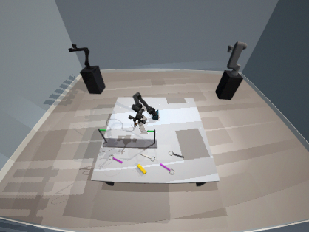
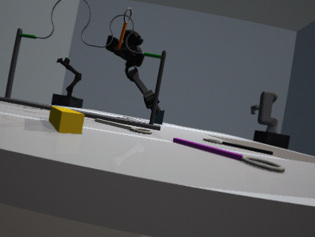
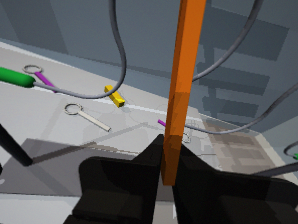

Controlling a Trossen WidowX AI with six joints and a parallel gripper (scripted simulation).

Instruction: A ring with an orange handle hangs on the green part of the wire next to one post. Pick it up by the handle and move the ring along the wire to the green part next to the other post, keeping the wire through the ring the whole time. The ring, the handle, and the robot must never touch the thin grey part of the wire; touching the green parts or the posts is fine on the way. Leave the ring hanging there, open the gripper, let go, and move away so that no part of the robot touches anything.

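My gripper [image 1: 138, 119] [image 2: 120, 44] [image 3: 165, 138] is shut on the lower end of the orange handle [image 2: 122, 32] [image 3: 181, 75], which stands nearly upright. In the exterior view the handle's top end carries the ring among the loops of the thin grey wire [image 2: 87, 35] [image 3: 118, 47], high above the table. I cannot tell whether the ring is clear of the wire. The gripper is between the two posts, nearer the right post [image 1: 154, 137] [image 2: 157, 88] with its green part [image 1: 150, 131] [image 2: 152, 55]. The left post [image 1: 102, 135] [image 2: 13, 64] has its green part [image 1: 103, 130] [image 2: 28, 36] [image 3: 15, 77].
On the white table [image 1: 192, 122] lie a yellow block [image 1: 142, 169] [image 2: 66, 119] [image 3: 115, 96], purple-handled rings [image 1: 117, 159] [image 1: 166, 168] [image 2: 211, 149], a black-handled ring [image 1: 177, 154], and a pale-handled ring [image 1: 148, 157] [image 3: 90, 118]. Two other arms stand on black pedestals [image 1: 92, 79] [image 1: 229, 85] at the back.
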